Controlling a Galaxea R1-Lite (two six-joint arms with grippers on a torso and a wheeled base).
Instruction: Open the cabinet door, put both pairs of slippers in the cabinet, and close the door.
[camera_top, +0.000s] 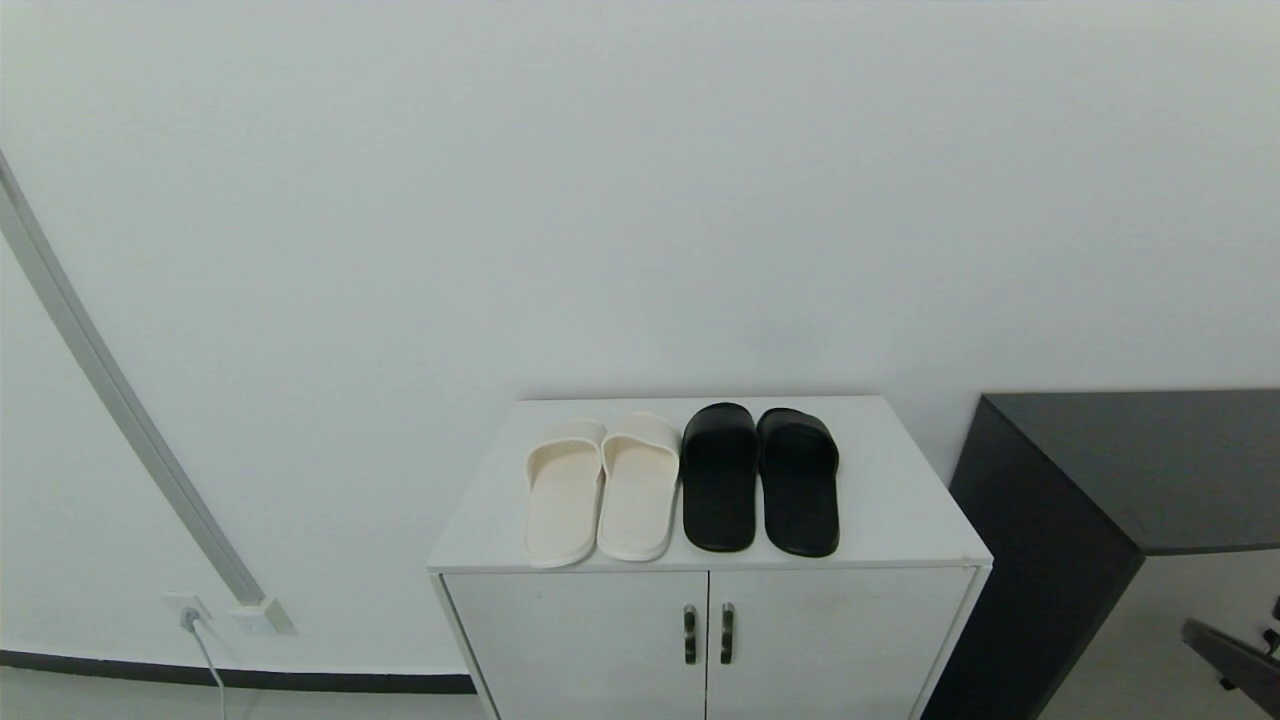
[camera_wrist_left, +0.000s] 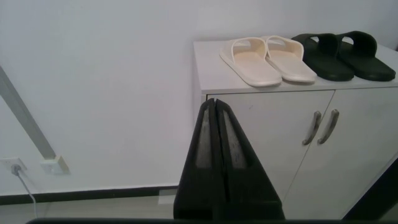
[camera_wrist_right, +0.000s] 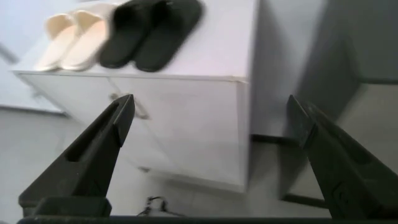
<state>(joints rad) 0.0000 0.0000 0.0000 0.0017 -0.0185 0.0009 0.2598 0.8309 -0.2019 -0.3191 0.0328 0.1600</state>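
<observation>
A white cabinet (camera_top: 900, 480) stands against the wall, both doors closed, with two dark handles (camera_top: 708, 633) at the middle seam. On its top lie a cream pair of slippers (camera_top: 602, 487) on the left and a black pair (camera_top: 760, 478) on the right, side by side. My left gripper (camera_wrist_left: 215, 109) is shut, low and to the left of the cabinet (camera_wrist_left: 273, 130), with the cream slippers (camera_wrist_left: 267, 59) and black slippers (camera_wrist_left: 345, 46) beyond it. My right gripper (camera_wrist_right: 211, 112) is open wide, off the cabinet's right front corner (camera_wrist_right: 205, 118), well short of the black slippers (camera_wrist_right: 149, 28) and cream slippers (camera_wrist_right: 68, 34).
A black cabinet (camera_top: 1110, 500) stands close on the right of the white one. A grey conduit (camera_top: 110, 390) runs down the wall to a socket with a plugged cable (camera_top: 190, 615) at the lower left. Floor lies open in front.
</observation>
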